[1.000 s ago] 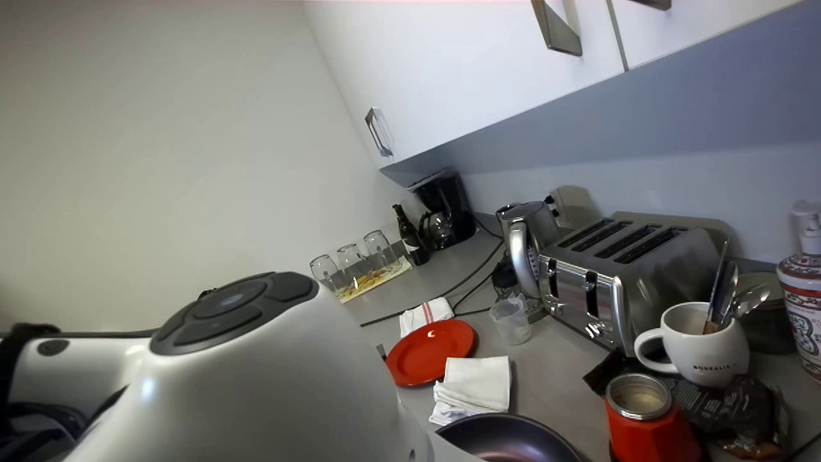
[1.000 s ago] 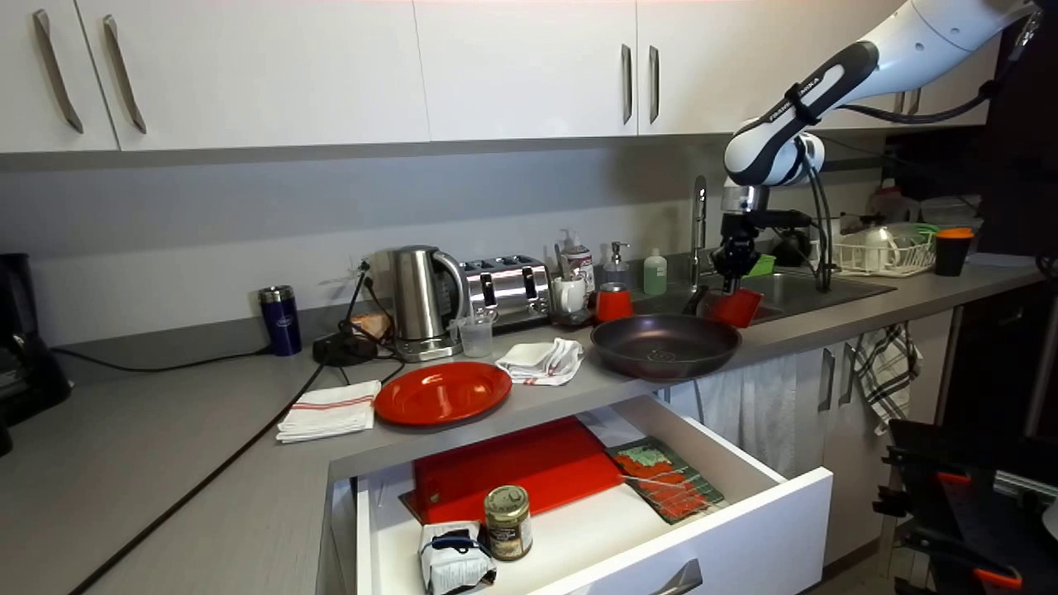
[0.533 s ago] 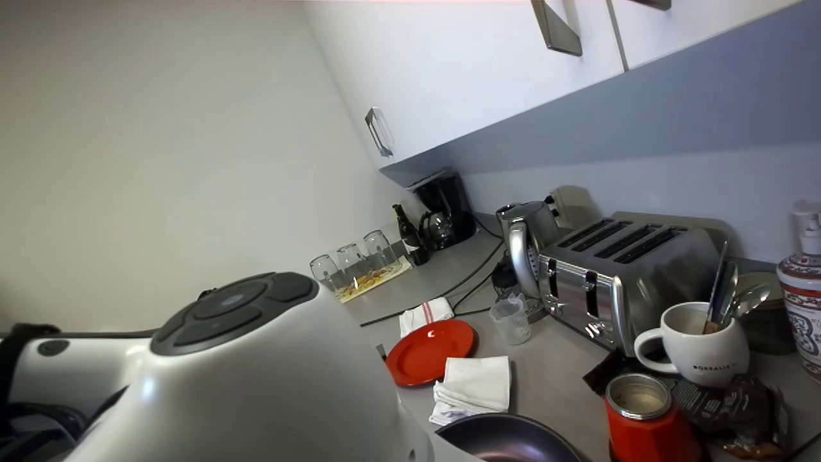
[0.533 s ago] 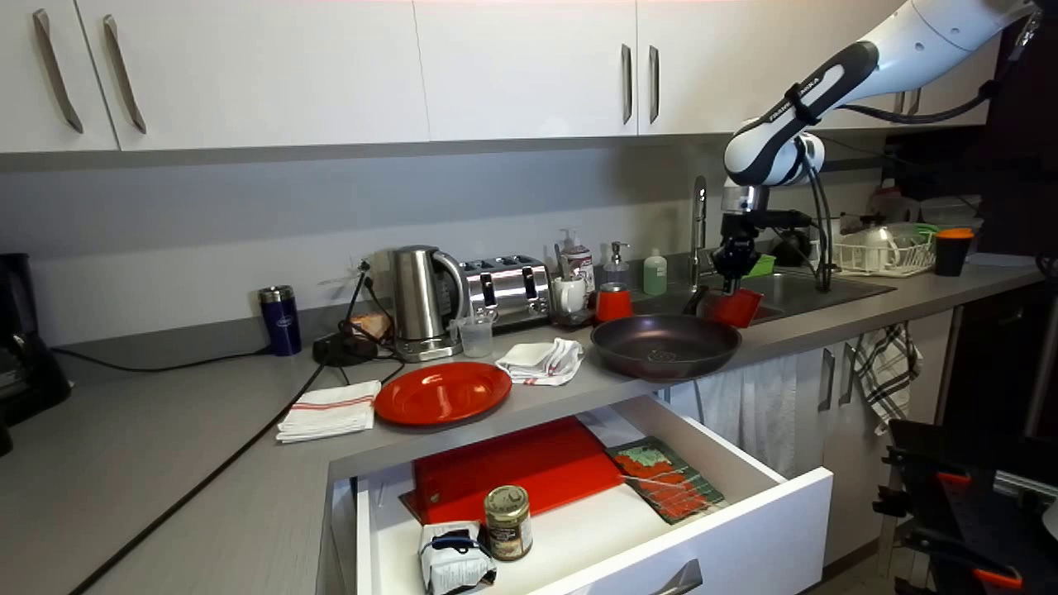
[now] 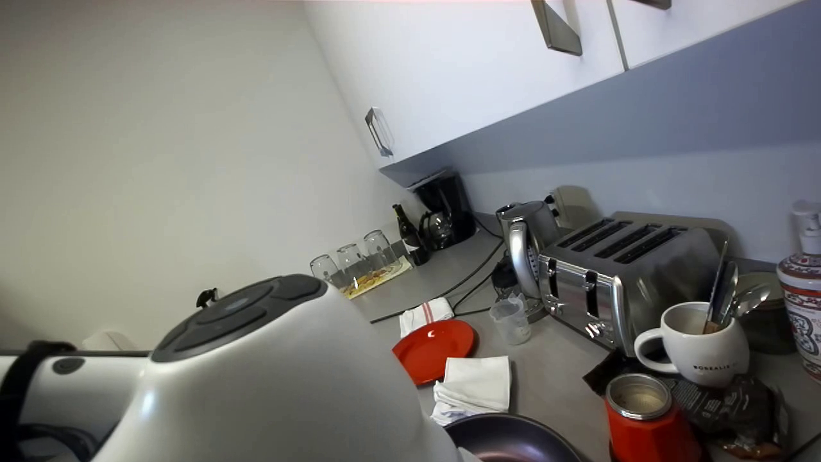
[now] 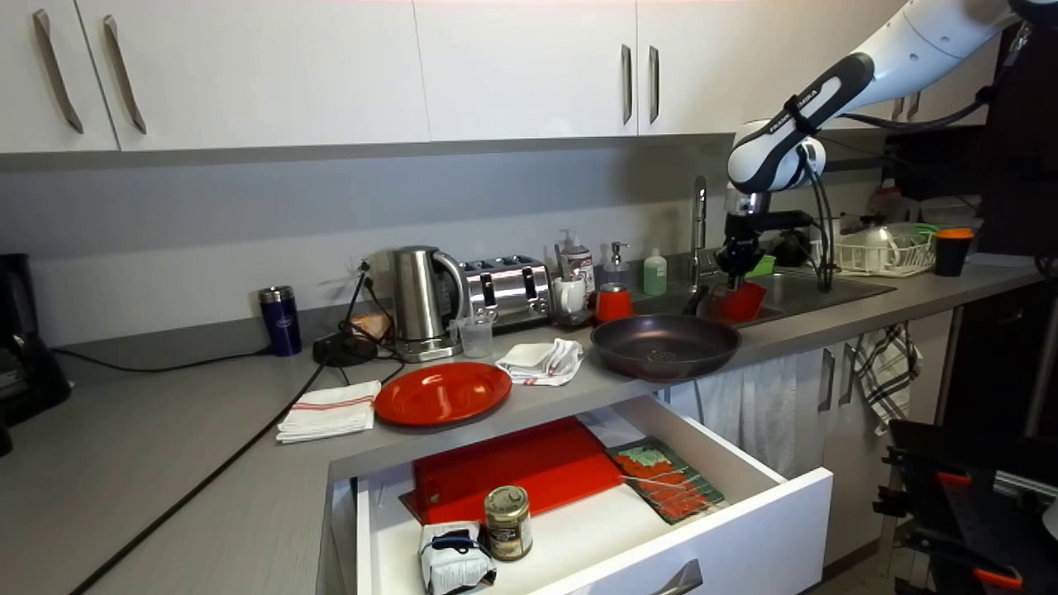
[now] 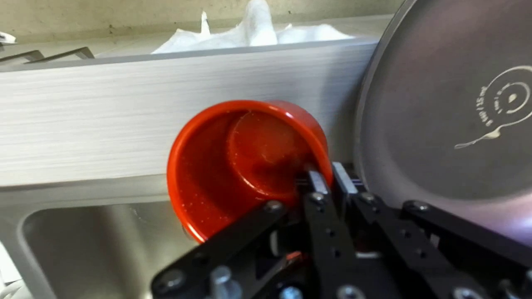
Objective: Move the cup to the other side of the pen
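The small red cup (image 7: 266,137) is in my gripper (image 7: 330,178), tilted, with its mouth toward the wrist camera. One finger is inside the cup and one outside, shut on its wall. In an exterior view the cup (image 6: 742,302) hangs below the gripper (image 6: 732,281) at the near edge of the sink, just right of the pan. The dark frying pan (image 6: 665,347) stands on the counter; it fills the right of the wrist view (image 7: 436,104) and shows partly in an exterior view (image 5: 513,437). I see no pen. The cup and gripper are out of frame there.
The metal sink (image 6: 860,289) lies behind the cup. A red-orange tin (image 6: 613,304), white mug (image 6: 569,294) and toaster (image 6: 506,289) stand left of the pan. A folded cloth (image 6: 541,362) and red plate (image 6: 444,393) lie further left. An open drawer (image 6: 711,516) juts out below.
In the last half second the arm has shifted slightly, carrying the cup a little to the right and back, away from the pan. Before that nothing moved. The pan has not moved.
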Robot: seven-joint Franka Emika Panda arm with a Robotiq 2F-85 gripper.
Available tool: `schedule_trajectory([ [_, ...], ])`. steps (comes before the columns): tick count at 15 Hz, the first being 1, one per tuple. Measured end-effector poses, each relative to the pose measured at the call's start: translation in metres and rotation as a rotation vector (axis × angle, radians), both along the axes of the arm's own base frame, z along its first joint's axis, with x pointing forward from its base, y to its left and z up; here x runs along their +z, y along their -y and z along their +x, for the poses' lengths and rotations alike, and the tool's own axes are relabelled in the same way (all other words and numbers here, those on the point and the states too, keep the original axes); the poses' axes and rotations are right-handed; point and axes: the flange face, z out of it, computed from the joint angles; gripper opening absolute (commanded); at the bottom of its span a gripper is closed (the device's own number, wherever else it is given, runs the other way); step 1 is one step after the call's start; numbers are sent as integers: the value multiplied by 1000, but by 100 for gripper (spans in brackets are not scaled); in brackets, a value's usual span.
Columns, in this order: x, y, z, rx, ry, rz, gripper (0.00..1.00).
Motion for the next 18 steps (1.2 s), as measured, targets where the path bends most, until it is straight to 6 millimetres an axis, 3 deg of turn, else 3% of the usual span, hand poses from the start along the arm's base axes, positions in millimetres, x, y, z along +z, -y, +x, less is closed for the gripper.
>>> schedule_trajectory([
  [5,2,34,0,-119,-10,-111,5],
  [9,-14,51,3,-176,-58,-132,5],
  [13,-35,57,8,-190,-133,-111,5],
  [18,-47,59,12,-206,-199,-82,5],
])
